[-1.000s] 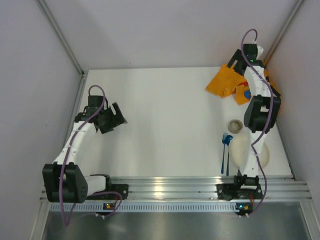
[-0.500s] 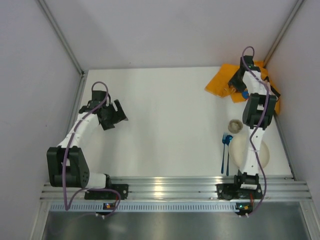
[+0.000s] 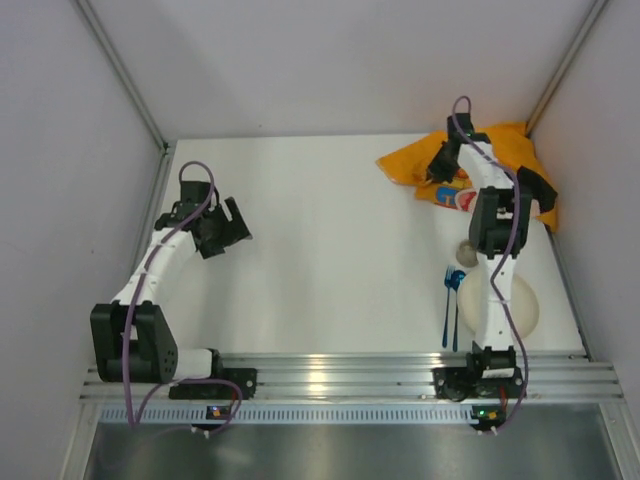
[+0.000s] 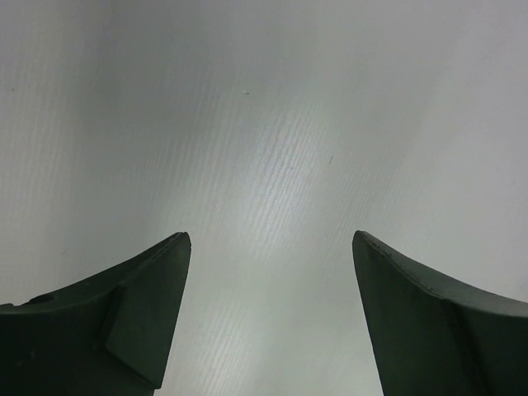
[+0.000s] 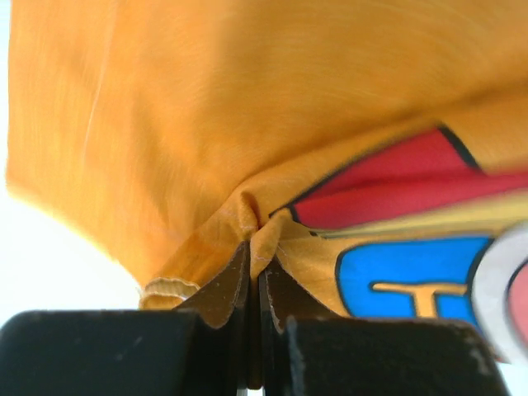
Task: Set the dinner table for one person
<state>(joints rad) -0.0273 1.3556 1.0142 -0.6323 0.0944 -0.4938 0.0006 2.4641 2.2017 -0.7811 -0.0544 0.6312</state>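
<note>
The right end effector (image 5: 256,247) is pressed together on a pinch of the orange cloth placemat (image 5: 206,99). The fabric puckers into a small fold right where the two fingertips meet, and a printed patch of red, blue and white shows just to the right of the pinch. From above, the right arm stretches to the far right part of the white counter (image 3: 330,250). There the placemat lies rumpled and bunched, partly under the arm, with one corner drawn out toward the middle.

The left end effector (image 3: 235,225) hangs over the left side of the counter, well apart from everything else. Its two dark fingers (image 4: 148,305) stand wide apart with nothing between them, and only bare white surface shows below.

Nearer the arm bases on the right sits a cream plate (image 3: 525,310), partly hidden by the right arm. Blue cutlery (image 3: 450,300) lies just beside the plate's left edge, with the handles pointing toward the near side. A small beige bowl (image 3: 466,250), partly covered by the arm, sits just beyond the plate, between it and the placemat. A silver ribbed rail (image 3: 330,375) runs along the counter's near edge, where both arm bases are bolted
</note>
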